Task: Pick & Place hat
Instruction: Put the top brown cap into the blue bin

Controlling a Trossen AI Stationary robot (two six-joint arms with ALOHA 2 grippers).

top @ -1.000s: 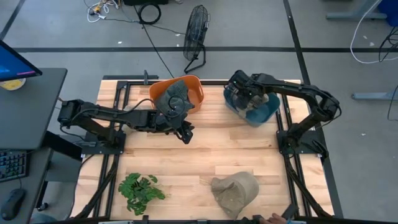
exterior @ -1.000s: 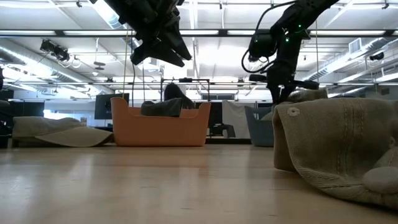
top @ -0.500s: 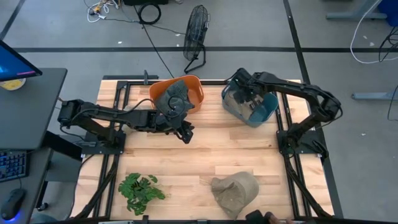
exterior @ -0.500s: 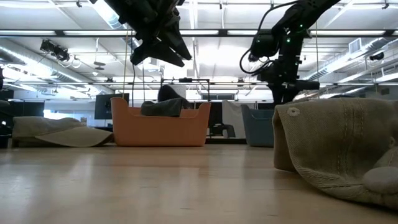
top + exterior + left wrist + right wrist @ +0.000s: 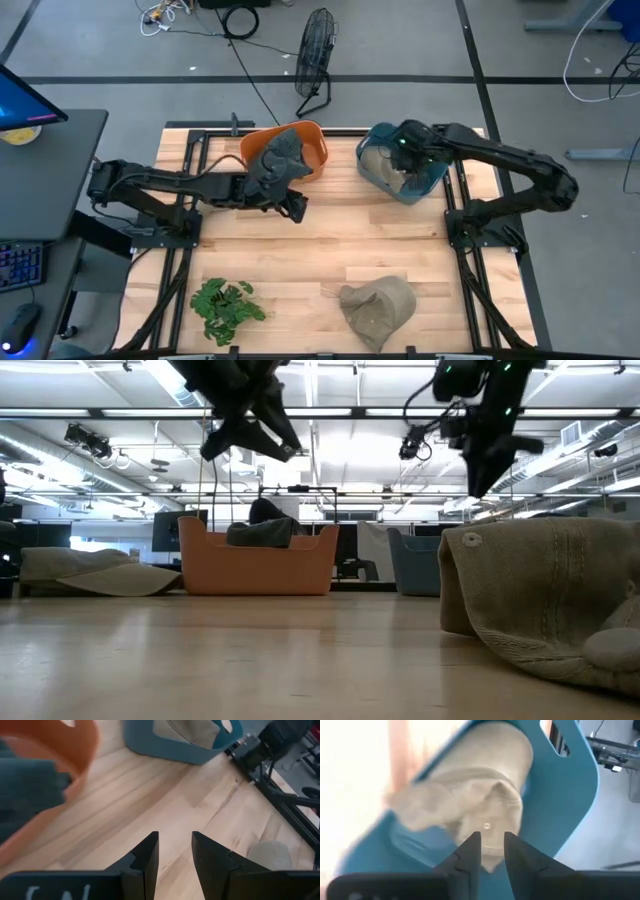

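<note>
Right hand [image 5: 487,851] above tan hat [image 5: 470,805] in blue bin [image 5: 565,795]; fingers slightly parted, empty | left hand [image 5: 174,851] likewise

Two dark six-joint arms, both raised off the table. Left arm stretched out low from the left edge toward the middle, its two-finger left gripper [image 5: 292,206] pointing forward and down, fingers [image 5: 145,857] parted by a narrow gap with nothing between them. Right arm folded at the elbow on the right side, forearm reaching back across toward the far middle, right gripper [image 5: 403,150] aimed downward, its dark fingers [image 5: 469,851] slightly apart and empty. In the low view, both wrists hanging high above the tabletop.
</note>
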